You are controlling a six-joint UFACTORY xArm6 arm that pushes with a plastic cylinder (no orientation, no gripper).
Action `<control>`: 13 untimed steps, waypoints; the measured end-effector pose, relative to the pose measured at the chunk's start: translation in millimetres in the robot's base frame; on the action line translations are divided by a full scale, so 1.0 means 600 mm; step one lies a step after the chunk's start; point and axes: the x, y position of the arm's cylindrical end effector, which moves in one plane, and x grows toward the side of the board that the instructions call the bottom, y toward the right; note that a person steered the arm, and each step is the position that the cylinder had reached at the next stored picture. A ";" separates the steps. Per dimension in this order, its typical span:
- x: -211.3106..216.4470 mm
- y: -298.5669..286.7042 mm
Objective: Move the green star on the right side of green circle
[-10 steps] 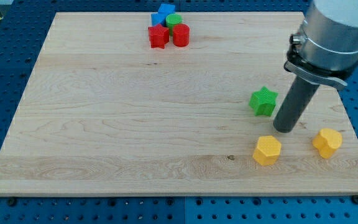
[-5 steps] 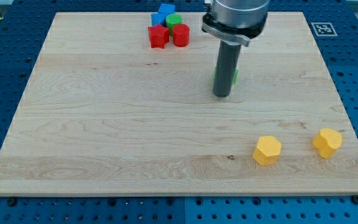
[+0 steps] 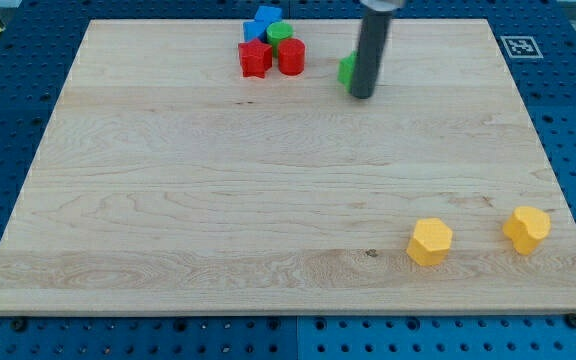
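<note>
The green star point(image 3: 347, 69) lies near the view's top, mostly hidden behind my dark rod; only its left edge shows. My tip point(image 3: 363, 95) rests on the board just right of and below the star, touching it. The green circle point(image 3: 279, 33) sits in a cluster at the view's top, left of the star, with a gap between them.
The cluster also holds a blue block point(image 3: 264, 19), a red star-like block point(image 3: 254, 58) and a red cylinder point(image 3: 291, 57). A yellow hexagonal block and a yellow heart-shaped block lie at the view's bottom right. The wooden board point(image 3: 168, 200) sits on a blue perforated table.
My tip has pushed the green star from the view's right middle up and left toward the top cluster. The other blocks have not moved.
</note>
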 end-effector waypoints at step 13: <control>-0.115 -0.030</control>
